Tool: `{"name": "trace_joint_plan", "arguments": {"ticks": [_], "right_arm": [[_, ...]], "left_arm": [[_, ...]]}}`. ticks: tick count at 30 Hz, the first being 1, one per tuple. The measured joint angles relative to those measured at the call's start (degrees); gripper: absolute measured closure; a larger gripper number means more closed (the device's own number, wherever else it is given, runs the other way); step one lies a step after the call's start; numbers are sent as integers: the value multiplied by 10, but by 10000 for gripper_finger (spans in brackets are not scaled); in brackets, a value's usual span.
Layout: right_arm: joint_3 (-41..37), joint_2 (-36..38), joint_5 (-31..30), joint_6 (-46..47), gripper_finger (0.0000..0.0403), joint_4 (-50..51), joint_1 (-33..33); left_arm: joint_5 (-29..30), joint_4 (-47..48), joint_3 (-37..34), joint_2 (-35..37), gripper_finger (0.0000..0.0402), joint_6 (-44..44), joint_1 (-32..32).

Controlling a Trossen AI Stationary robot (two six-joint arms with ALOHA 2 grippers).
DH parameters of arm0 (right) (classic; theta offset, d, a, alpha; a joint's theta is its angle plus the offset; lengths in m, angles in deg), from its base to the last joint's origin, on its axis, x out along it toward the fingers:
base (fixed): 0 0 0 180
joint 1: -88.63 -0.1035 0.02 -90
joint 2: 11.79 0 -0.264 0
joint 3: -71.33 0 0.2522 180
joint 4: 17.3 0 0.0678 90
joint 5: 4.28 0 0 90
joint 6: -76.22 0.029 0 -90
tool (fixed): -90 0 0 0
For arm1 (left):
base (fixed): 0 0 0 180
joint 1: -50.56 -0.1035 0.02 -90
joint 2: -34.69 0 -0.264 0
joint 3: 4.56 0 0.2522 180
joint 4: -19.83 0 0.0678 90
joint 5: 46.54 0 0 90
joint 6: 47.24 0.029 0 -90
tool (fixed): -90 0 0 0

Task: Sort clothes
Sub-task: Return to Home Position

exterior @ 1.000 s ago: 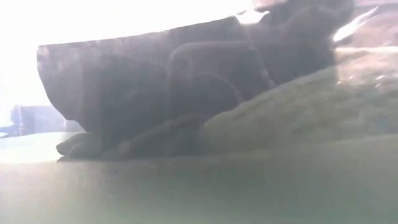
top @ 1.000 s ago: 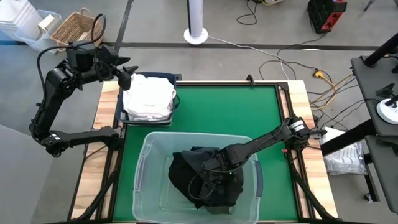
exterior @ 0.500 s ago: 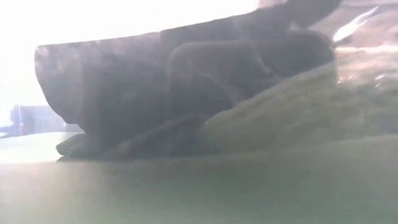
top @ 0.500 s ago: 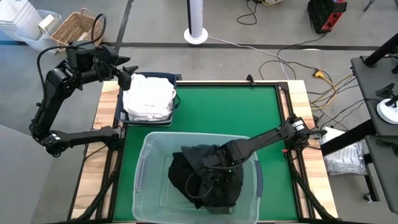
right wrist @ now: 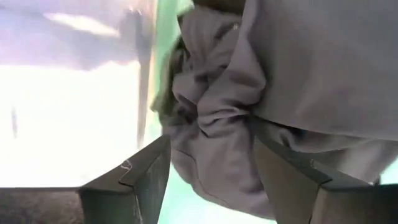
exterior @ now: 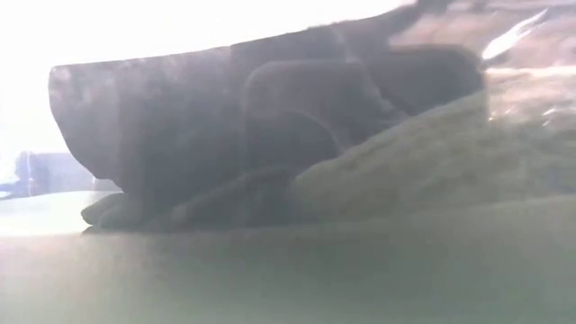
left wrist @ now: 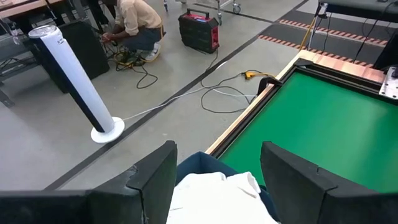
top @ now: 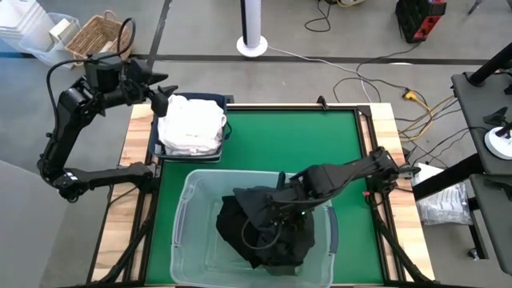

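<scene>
**Both piles binned, right pincer over the tub**

Your green surface [top: 296, 136] carries two containers. The navy blue bin [top: 218, 99] sits in the corner on the left arm's side, at the edge nearest the white tower fan [top: 254, 28]. It is heaped with white clothes [top: 190, 124]. The clear plastic tub [top: 186, 204] stands midway along the opposite edge, and the black clothes [top: 264, 232] lie bunched in the half of it nearer the right arm.

Around the surface you have grey floor with loose cables and a wicker basket [top: 96, 36]. In the left wrist view a person [left wrist: 138, 22] crouches beside a red case [left wrist: 199, 31].

Your right arm reaches in low from its side edge. The right pincer [top: 278, 202] sits above the black heap inside the tub, its fingers [right wrist: 146, 165] spread wide and clamping nothing, with dark cloth just beyond them.

Your left arm is folded back off the surface. The left pincer [top: 164, 96] hovers at the blue bin's outer rim, fingers [left wrist: 155, 171] apart and empty.
</scene>
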Motion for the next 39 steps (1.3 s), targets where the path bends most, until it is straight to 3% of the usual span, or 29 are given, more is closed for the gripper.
{"name": "trace_joint_plan", "arguments": {"ticks": [5, 7, 13, 16, 27, 34, 39], "right_arm": [[83, 1, -40, 22, 194, 15, 0], [74, 23, -73, 21, 201, -6, 1], [70, 83, -238, -36, 220, -28, 9], [70, 113, -291, -94, 228, -91, 18], [70, 193, -299, -296, 263, -325, 62], [70, 230, -294, -328, 287, -341, 62], [66, 251, -294, -336, 310, -332, 65]], "left_arm": [[-66, -9, 0, 14, 191, -25, 0], [-101, -23, -1, 26, 191, -46, 0], [-255, -76, -1, 86, 191, -91, 2], [-270, -108, -1, 126, 191, -130, 2], [-246, -169, -1, 214, 191, -196, 2], [-265, -174, -10, 211, 191, -172, 2], [-308, -229, -67, 207, 202, -166, 2]]}}
